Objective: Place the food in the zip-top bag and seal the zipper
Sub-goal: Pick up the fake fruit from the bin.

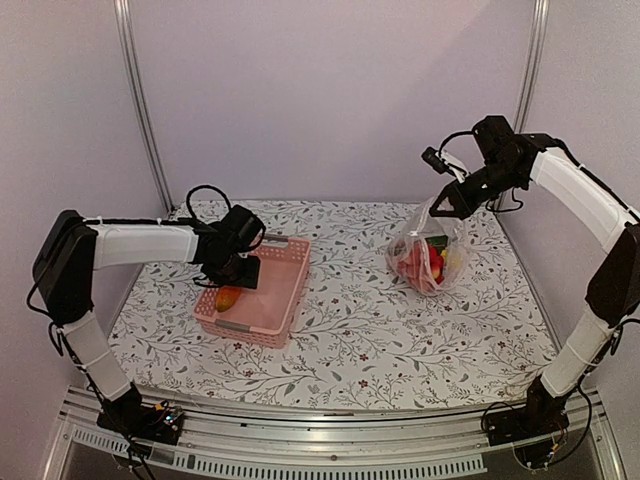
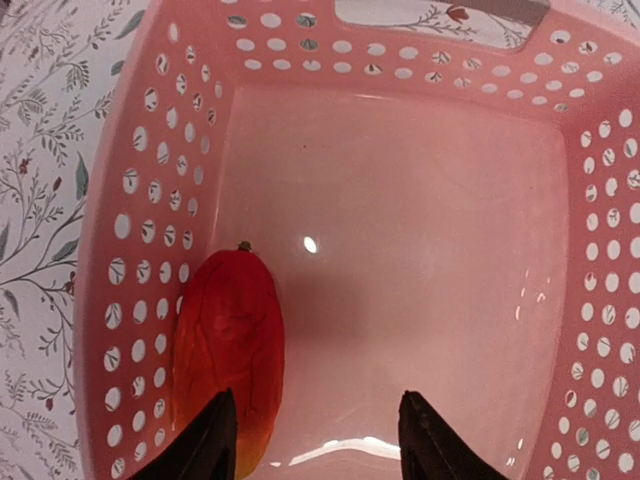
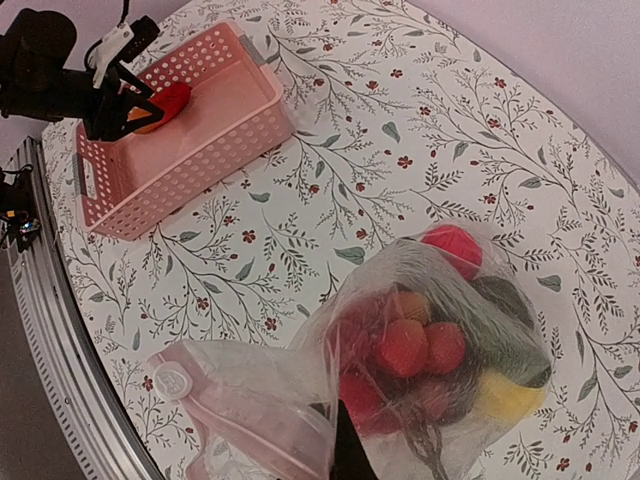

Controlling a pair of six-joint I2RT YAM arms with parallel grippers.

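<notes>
One red-orange piece of food [image 2: 228, 340] lies against the left wall of the pink basket [image 2: 400, 60]. My left gripper [image 2: 315, 435] hangs open just above the basket floor. Its left fingertip [image 2: 212, 440] overlaps the piece's lower edge, and most of the piece lies outside the jaws. From the top, that piece [image 1: 228, 297] shows below the left gripper [image 1: 238, 272]. My right gripper [image 1: 450, 203] is shut on the upper edge of the zip-top bag [image 1: 428, 255] and holds it up. Inside the zip-top bag [image 3: 440, 300] are red berries [image 3: 405, 345], a yellow piece and dark pieces. The zipper [image 3: 235, 425] with its slider [image 3: 170, 380] runs along the open mouth beside the right gripper [image 3: 345, 435].
The pink basket [image 1: 275, 300] stands at the table's left, on the flowered tablecloth [image 1: 370, 320]. An aluminium rail [image 1: 330, 425] runs along the near edge, and pale walls with upright posts close in the back and sides.
</notes>
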